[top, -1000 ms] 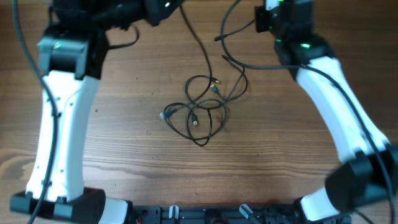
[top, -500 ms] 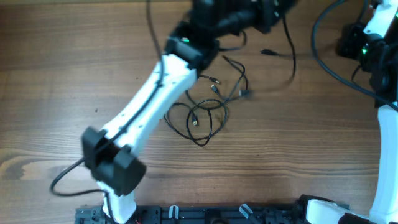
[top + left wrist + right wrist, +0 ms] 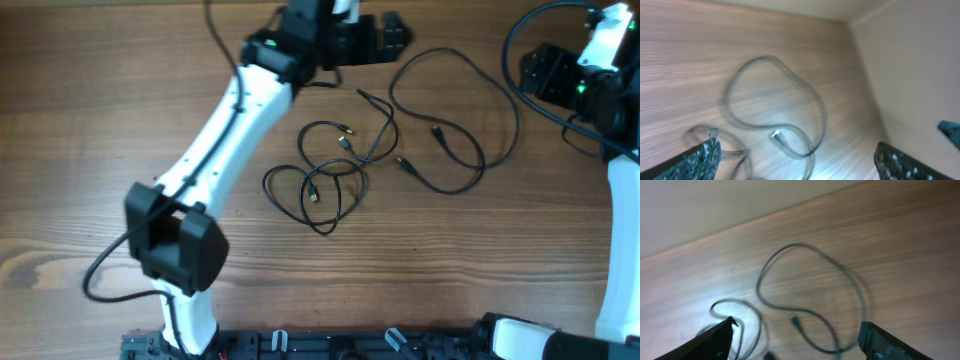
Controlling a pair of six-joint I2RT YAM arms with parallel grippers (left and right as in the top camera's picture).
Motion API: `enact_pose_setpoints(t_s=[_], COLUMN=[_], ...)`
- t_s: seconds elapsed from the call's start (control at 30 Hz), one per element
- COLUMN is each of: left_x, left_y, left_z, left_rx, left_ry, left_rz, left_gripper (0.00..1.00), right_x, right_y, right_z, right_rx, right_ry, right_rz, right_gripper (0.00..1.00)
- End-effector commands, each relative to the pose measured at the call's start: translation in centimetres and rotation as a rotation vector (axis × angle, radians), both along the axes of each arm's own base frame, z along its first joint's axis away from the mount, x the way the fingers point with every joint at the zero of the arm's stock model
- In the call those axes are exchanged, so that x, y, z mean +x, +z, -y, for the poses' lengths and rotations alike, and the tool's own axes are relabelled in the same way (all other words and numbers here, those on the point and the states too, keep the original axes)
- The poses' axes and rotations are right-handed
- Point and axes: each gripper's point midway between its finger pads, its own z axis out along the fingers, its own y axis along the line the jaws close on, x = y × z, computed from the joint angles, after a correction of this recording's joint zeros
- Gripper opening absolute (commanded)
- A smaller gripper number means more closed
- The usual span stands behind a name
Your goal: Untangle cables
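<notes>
Gaping wide, left claw (image 3: 398,35) and right claw (image 3: 535,72), loose cable loop (image 3: 460,147) between them, tangled cables (image 3: 318,185) beside it

Lab-like robot workbench: wood-grain table (image 3: 80,130), plain pale wall (image 3: 910,75).

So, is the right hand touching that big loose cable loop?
Apart. The right wrist view shows the cable loop lying between the fingers of the open right hand, well below both.
</notes>
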Motion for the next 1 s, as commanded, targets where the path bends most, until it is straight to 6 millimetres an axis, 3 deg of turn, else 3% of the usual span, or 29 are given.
enact_pose_setpoints(t_s=[0.0,0.1,0.17,0.23,0.37,0.47,0.6,0.7,0.8,0.97], left_x=[0.0,0.0,-0.3,-0.5,-1.1,-1.5,-1.6,-1.6,-1.6,-1.6], left_y=[2.3,1.8,2.3,2.6,1.8,1.3,1.2,1.2,1.2,1.2], left_z=[-6.1,-12.2,-15.2,-17.5,-21.5,-22.5,-22.5,-22.5,-22.5,-22.6], left_rx=[0.158,0.292,0.324,0.340,0.368,0.380,0.382,0.382,0.383,0.385], left_ry=[0.111,0.276,0.342,0.390,0.458,0.471,0.471,0.471,0.472,0.473], left_rz=[0.073,0.022,0.005,-0.009,-0.085,-0.119,-0.122,-0.122,-0.122,-0.122], left_gripper=[1.00,1.00,1.00,1.00,1.00,0.99,1.00,1.00,1.00,1.00], right_x=[1.6,3.2,4.8,6.4,10.0,12.1,13.3,13.4,13.2,11.9], right_y=[-2.2,-5.3,-7.5,-9.4,-13.5,-16.6,-20.7,-23.2,-24.1,-25.8], right_z=[-4.2,-6.7,-8.6,-10.2,-12.8,-14.7,-16.4,-17.3,-17.5,-15.5], right_rx=[0.061,0.058,0.064,0.087,0.246,0.383,0.416,0.280,0.101,-0.201], right_ry=[0.252,0.336,0.380,0.390,0.278,0.238,0.246,0.282,0.311,0.306], right_rz=[-0.022,-0.077,-0.100,-0.111,-0.147,-0.172,-0.200,-0.201,-0.189,-0.249], right_gripper=[0.80,0.77,0.73,0.70,0.50,0.46,0.45,0.45,0.44,0.43])
